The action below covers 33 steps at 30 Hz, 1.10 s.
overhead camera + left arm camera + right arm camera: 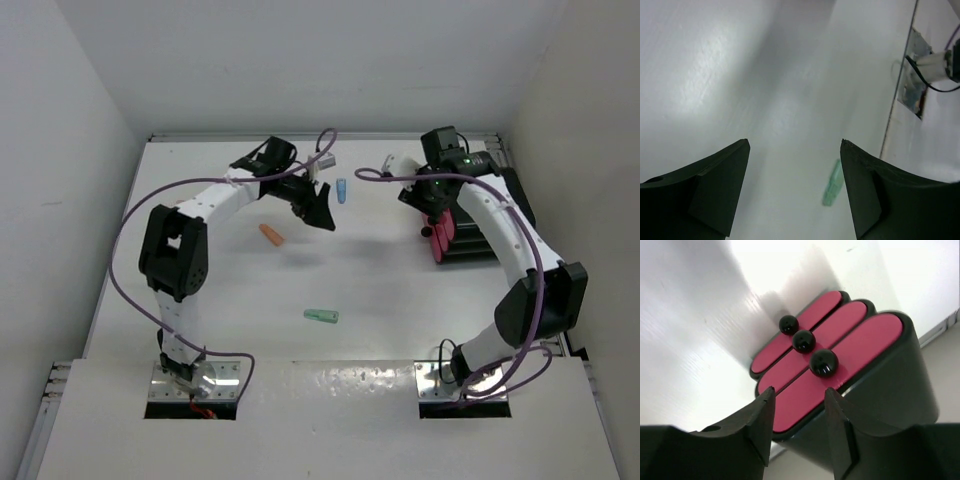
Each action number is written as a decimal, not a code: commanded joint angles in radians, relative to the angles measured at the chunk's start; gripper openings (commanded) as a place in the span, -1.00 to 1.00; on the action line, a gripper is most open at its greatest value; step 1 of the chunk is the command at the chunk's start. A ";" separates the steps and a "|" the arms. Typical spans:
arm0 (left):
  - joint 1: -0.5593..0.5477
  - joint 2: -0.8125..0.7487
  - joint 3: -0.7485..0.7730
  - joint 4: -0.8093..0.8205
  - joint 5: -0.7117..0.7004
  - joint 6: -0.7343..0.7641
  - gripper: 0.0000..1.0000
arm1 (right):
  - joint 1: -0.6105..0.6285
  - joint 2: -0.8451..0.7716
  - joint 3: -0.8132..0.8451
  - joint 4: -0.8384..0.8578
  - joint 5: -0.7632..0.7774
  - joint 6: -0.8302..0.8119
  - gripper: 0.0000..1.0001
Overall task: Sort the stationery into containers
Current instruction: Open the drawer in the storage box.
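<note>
- Stationery is lying loose on the table (400, 290): a mint piece (321, 316) is sitting mid-table, an orange piece (271, 236) farther back, and a blue piece (341, 190) beyond that, towards the far edge.
- Drawers (840, 347) are all sitting pushed in, stacked in the black box (905, 385) at the far right. You are risking carrying a piece over with nowhere to drop it.
- Your right gripper (799, 392) is hovering partly open and empty, with the nearest knob (823, 363) just ahead of its gap. That knob is round and glossy, so closing off-centre is likely to let it slip out. A hard pull is also threatening to drag the whole box.
- Your left gripper (795, 143) is hanging wide open above the table, holding nothing. The pieces are small and lying flat, so fingers coming down skewed are apt to flick one away.
</note>
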State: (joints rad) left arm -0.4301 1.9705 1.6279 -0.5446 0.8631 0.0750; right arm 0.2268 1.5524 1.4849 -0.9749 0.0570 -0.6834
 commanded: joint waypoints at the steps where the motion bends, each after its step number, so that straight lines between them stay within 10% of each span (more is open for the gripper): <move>1: 0.097 -0.152 -0.086 -0.098 0.131 0.108 0.59 | 0.032 0.029 -0.023 0.001 0.049 -0.174 -0.15; 33: 0.281 -0.150 -0.158 -0.087 0.326 0.105 0.59 | -0.012 0.115 -0.137 0.165 0.125 -0.596 -0.06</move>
State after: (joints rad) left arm -0.1616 1.8309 1.4769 -0.6598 1.1530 0.1726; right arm 0.2325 1.6833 1.3331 -0.8215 0.1608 -1.2415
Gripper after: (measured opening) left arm 0.796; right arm 0.472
